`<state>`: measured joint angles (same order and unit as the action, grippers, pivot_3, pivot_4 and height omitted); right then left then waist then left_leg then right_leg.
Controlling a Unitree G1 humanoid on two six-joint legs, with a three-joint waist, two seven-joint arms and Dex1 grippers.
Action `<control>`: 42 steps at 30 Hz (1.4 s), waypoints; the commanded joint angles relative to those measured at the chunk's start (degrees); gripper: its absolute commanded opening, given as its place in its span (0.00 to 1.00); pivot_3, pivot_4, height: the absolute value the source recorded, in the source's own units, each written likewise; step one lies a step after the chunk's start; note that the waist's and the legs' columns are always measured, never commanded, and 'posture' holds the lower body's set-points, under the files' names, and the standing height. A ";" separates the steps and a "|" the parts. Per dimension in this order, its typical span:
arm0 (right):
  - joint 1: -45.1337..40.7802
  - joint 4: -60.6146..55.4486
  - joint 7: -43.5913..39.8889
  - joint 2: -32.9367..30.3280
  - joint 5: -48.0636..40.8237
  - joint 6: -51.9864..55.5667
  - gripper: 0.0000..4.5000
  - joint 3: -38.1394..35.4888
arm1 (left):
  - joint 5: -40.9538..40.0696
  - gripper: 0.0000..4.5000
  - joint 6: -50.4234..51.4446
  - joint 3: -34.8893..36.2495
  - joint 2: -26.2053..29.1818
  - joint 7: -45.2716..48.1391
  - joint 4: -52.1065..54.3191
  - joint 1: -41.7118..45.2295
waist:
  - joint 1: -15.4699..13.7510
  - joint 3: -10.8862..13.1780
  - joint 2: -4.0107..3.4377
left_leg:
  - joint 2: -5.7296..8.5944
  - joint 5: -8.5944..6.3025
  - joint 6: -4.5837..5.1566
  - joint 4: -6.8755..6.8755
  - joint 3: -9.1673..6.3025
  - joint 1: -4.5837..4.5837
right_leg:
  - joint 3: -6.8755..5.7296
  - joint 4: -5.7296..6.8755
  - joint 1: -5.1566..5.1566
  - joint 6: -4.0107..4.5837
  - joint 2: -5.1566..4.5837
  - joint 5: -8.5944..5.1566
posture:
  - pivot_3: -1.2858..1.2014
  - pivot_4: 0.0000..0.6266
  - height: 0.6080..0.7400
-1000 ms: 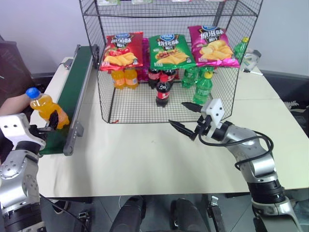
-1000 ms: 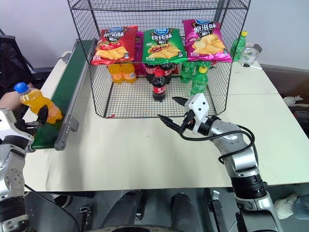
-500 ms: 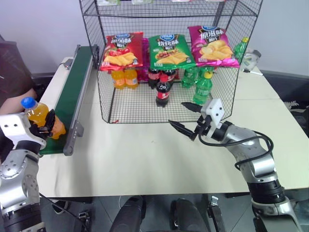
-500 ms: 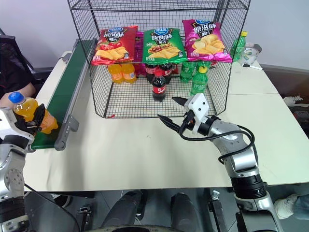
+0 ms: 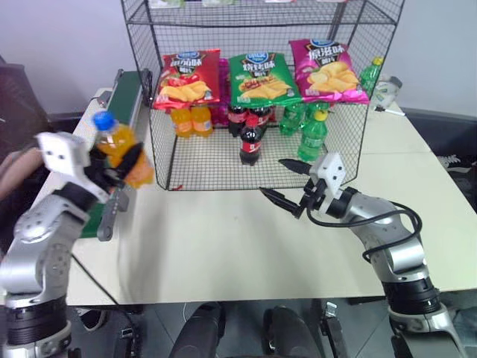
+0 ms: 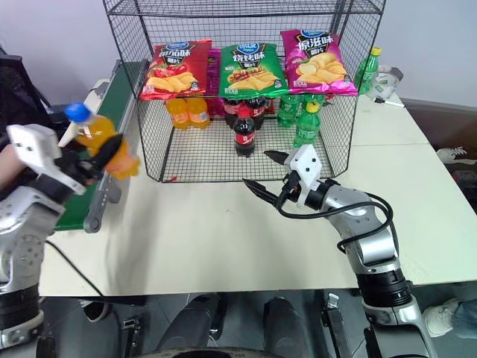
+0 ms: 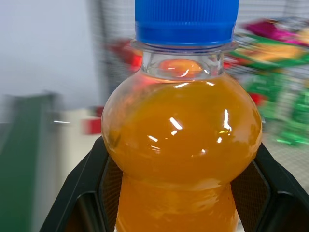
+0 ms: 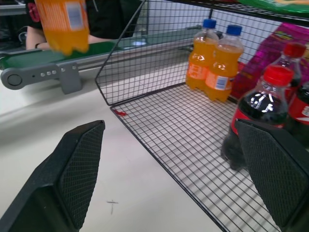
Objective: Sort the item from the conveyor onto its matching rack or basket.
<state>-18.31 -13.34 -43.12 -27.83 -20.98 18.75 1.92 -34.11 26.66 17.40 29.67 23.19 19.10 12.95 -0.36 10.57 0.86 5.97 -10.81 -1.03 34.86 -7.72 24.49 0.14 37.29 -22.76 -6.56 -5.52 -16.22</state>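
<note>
At the far left a person's hand [image 5: 16,173] shows beside the conveyor [image 5: 119,112], which runs along the left side of your table [image 5: 223,239]. Your left gripper [image 5: 123,165] is clamped on the orange soda bottle [image 5: 123,149]. The bottle is lifted clear of the belt, tilted with its blue cap up and to the left, between the conveyor rail and the left wall of the wire rack [image 5: 261,89]. In the left wrist view the black fingers [image 7: 82,193] press both sides of the bottle's lower body.

Inside the rack, on the grid floor, two orange bottles [image 5: 191,119] stand together at the back left. Cola bottles with red caps [image 5: 250,138] stand in the middle, one set forward of the others. Green bottles with yellow caps [image 5: 311,134] stand to the right. Three chip bags hang above them: red [image 5: 186,78], green [image 5: 262,78] and magenta [image 5: 326,71].

Your right gripper [image 5: 282,179] hangs just in front of the rack's open face, its jaws spread wide and grasping nothing. It points left toward the conveyor. Another green bottle [image 5: 370,74] stands outside the rack at the far right.
</note>
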 commanded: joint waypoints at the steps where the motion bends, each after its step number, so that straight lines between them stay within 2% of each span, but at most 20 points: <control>1: 0.06 -3.85 0.46 0.19 -0.77 0.57 1.00 -0.14 | 5.92 0.55 -2.68 -5.09 -2.72 -3.06 -2.54 4.21 | -0.13 0.00 0.00 | 0.00 0.00 0.00 0.01 -0.01 0.00 | -0.01 0.03 -0.01 -0.01 0.01 0.00 | 0.52 0.24 1.00; 7: 2.99 -8.55 1.44 1.05 -1.56 3.11 1.00 1.44 | 16.94 0.55 -15.80 -11.64 -11.46 -6.05 -21.58 12.47 | -0.37 0.00 0.02 | 0.03 0.01 0.00 0.05 0.01 0.02 | -0.07 0.01 0.01 -0.03 0.01 0.02 | 0.52 0.24 1.00; 12: 4.94 -11.85 3.18 1.78 -1.63 4.65 1.00 2.29 | 19.94 0.55 -25.81 -11.62 -16.69 -5.95 -38.29 20.67 | -0.41 0.02 0.07 | 0.09 0.01 0.00 0.16 0.00 0.07 | -0.11 0.02 0.02 -0.05 -0.02 0.03 | 0.52 0.24 1.00; 19: 7.24 -14.55 4.80 1.77 -1.54 5.65 1.00 1.67 | 23.38 0.55 -37.25 -11.14 -18.98 -5.94 -58.91 29.98 | -0.22 0.02 0.07 | 0.10 0.01 0.01 0.16 -0.01 0.08 | -0.14 0.02 0.02 -0.07 -0.01 0.03 | 0.52 0.24 1.00; 25: 8.52 -15.03 4.83 1.39 -1.29 5.06 1.00 1.11 | 25.28 0.55 -43.43 -11.23 -19.47 -6.40 -70.25 33.97 | -0.21 0.02 0.07 | 0.11 0.02 0.01 0.17 -0.01 0.07 | -0.15 0.07 0.01 -0.08 0.06 0.03 | 0.52 0.24 1.00; 27: 8.33 -14.71 4.73 1.32 -1.23 4.91 1.00 1.02 | 25.76 0.55 -44.53 -11.25 -19.38 -6.92 -72.58 34.63 | -0.28 0.02 0.08 | 0.11 0.02 0.02 0.19 -0.01 0.07 | -0.16 0.09 0.02 -0.08 0.07 0.03 | 0.52 0.24 1.00; 29: 8.20 -14.29 4.49 1.19 -1.17 4.63 1.00 0.91 | 25.96 0.77 -45.64 -10.95 -19.28 -7.22 -73.70 34.66 | -0.27 0.02 0.08 | 0.11 0.02 0.02 0.21 -0.02 0.07 | -0.17 0.11 0.03 -0.08 0.07 0.03 | 0.52 0.24 1.00; 31: 8.19 -14.09 4.37 1.17 -1.10 4.45 1.00 0.91 | 25.88 0.95 -46.27 -10.56 -19.28 -7.37 -74.29 34.71 | -0.23 0.02 0.08 | 0.12 0.02 0.02 0.21 -0.01 0.07 | -0.17 0.12 0.03 -0.08 0.06 0.03 | 0.52 0.24 1.00; 32: 8.14 -13.93 4.25 1.14 -1.07 4.33 1.00 0.94 | 25.74 0.98 -46.31 -10.37 -19.22 -7.30 -74.21 34.52 | -0.23 0.02 0.08 | 0.12 0.02 0.02 0.21 -0.01 0.07 | -0.17 0.12 0.03 -0.08 0.06 0.03 | 0.52 0.24 1.00; 37: 7.32 -13.00 3.75 1.15 -1.05 4.08 1.00 1.26 | 25.51 0.98 -45.98 -9.97 -18.91 -6.25 -71.95 32.93 | -0.24 0.02 0.08 | 0.12 0.02 0.02 0.23 -0.02 0.06 | -0.17 0.16 0.03 -0.08 0.07 0.03 | 0.52 0.24 1.00; 42: 5.50 -12.17 3.47 0.98 -1.33 4.83 1.00 1.03 | 23.00 0.98 -42.47 -9.65 -18.06 -2.87 -58.81 26.68 | 0.13 0.01 0.07 | 0.11 0.02 0.01 0.22 -0.01 0.05 | -0.15 0.18 0.01 -0.08 0.07 0.03 | 0.52 0.24 1.00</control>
<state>-12.16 -24.51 -39.45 -26.41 -21.56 24.11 3.94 -10.12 -16.38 7.02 10.60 19.63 -45.04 40.10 -0.23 10.59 0.93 6.07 -10.79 -1.02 35.07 -7.74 24.54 0.00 37.46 -22.75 -6.64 -5.45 -16.19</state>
